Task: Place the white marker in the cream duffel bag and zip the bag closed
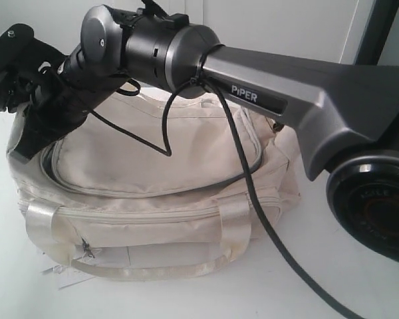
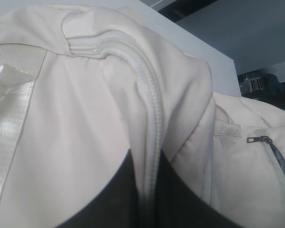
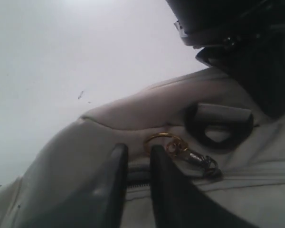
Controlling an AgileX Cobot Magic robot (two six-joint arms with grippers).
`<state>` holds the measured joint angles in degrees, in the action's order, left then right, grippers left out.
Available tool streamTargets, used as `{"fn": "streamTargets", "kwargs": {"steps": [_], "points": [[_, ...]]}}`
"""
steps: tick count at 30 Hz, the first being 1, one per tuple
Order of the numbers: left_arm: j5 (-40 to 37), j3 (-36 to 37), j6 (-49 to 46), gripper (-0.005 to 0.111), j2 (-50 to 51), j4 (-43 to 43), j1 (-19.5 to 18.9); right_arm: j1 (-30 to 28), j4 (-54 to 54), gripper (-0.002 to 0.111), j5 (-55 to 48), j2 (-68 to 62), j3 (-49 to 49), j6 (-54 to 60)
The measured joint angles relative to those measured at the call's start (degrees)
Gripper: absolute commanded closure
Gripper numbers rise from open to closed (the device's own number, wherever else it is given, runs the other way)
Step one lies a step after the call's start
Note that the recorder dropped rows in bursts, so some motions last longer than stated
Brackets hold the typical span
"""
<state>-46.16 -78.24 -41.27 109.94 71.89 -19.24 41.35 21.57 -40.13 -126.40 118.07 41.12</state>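
Note:
The cream duffel bag lies on the white table, its curved top zipper facing me. My left gripper is shut on a raised fold of the bag's zipper seam. My right gripper hovers at the bag's end, its fingers a narrow gap apart. Dark zipper teeth show in that gap. The gold charm ring and a black D-ring lie just beyond the fingertips. The white marker is out of view.
The right arm stretches across the top of the bag and hides its far side, trailing a black cable. Shiny strap handles hang down the near side. A side pocket zipper pull shows.

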Motion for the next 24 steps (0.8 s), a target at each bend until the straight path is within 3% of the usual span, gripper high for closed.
{"fn": "streamTargets", "kwargs": {"steps": [3, 12, 24], "points": [[0.0, 0.0, -0.12, 0.107, 0.0, 0.0, 0.0, 0.24, -0.78, 0.051, 0.14, -0.12, 0.0, 0.53], [-0.37, 0.0, -0.26, 0.107, 0.0, 0.0, 0.0, 1.99, -0.99, 0.055, 2.6, -4.06, 0.0, 6.89], [-0.37, 0.0, -0.26, 0.107, 0.0, 0.35, 0.0, 1.45, -10.27, 0.056, 10.57, -4.96, 0.0, -1.14]]}}
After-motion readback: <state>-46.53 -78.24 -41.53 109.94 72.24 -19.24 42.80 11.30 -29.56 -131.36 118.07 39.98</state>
